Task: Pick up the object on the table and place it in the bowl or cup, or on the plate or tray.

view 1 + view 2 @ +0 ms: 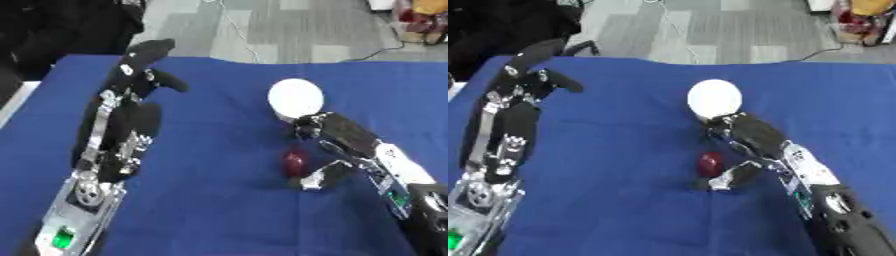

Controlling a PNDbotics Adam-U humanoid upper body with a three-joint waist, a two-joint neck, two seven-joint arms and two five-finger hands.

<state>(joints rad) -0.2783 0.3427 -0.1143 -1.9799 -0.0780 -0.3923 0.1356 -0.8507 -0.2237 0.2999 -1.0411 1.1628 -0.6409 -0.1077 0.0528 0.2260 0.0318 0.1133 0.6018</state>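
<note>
The blue table (219, 210) carried everything. The left hand (144, 62) stood idle and well apart at the far left, its fingers bent and holding nothing. The right hand (328, 145) was much nearer to the work: it reached in from the lower right, with the fingers spread above and the thumb curved below. The white bowl (296, 97) lay just beyond its fingertips. The small dark red object (294, 162) (roundish, so no clear long axis) sat on the cloth inside this open span, to the hand's left, not yet grasped.
</note>
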